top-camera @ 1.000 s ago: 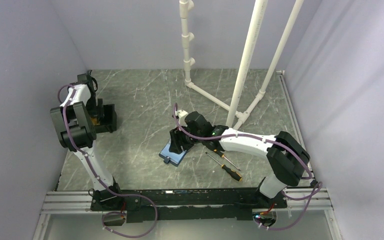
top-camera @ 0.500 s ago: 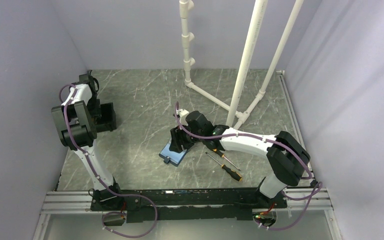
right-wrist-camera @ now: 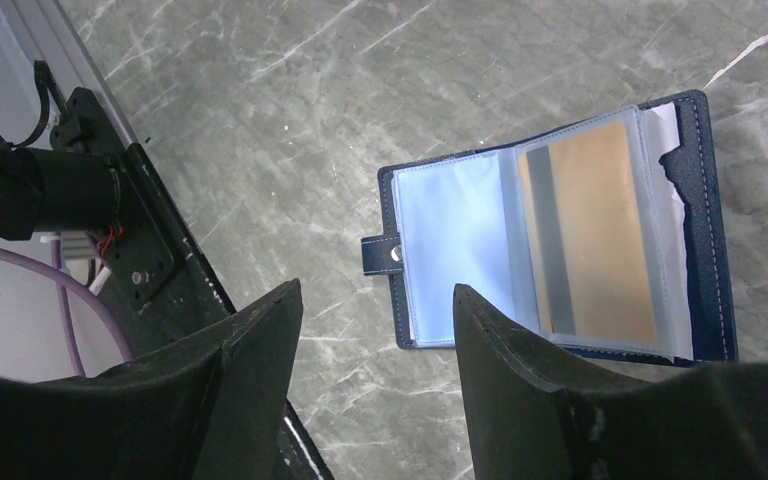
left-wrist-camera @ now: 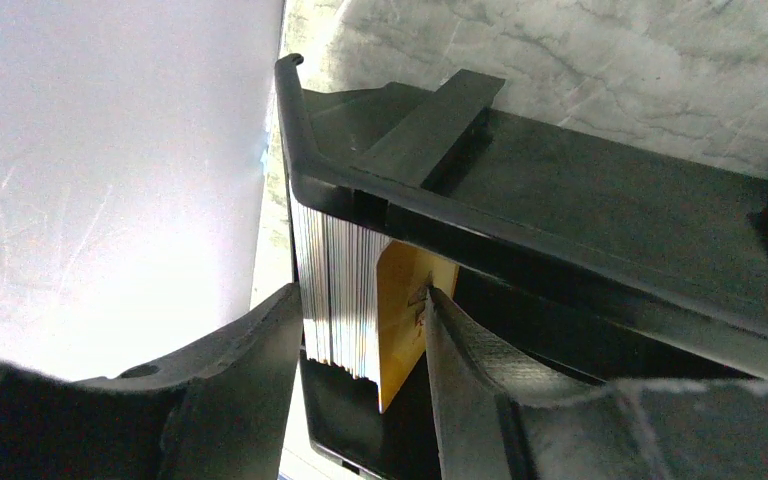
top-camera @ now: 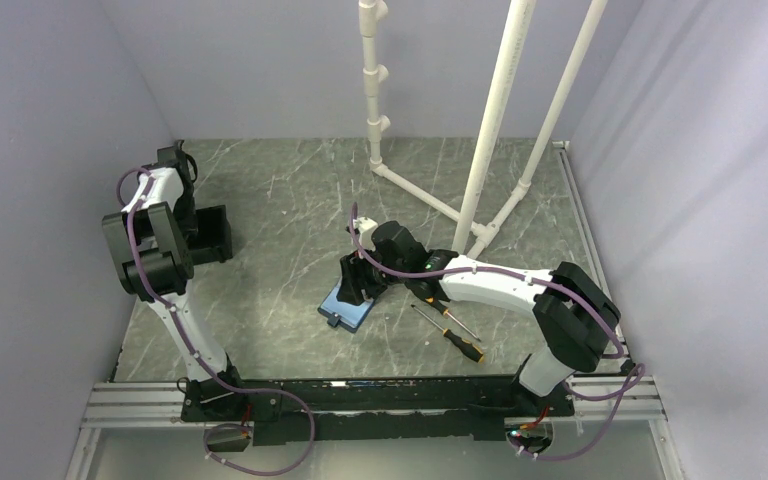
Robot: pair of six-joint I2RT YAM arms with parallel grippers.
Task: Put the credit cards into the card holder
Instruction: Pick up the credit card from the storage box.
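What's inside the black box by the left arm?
A stack of credit cards standing on edge in the black box, an orange one outermost. The box's rim covers their far ends.

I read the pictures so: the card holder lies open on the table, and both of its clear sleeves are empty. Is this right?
Not fully. The card holder lies open on the table, but only the sleeve by the clasp tab is empty; the other sleeve holds an orange card. The right wrist view shows it.

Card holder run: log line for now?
left gripper: straddling credit cards in black box, grip unclear | right gripper: open over open card holder, one card sleeved
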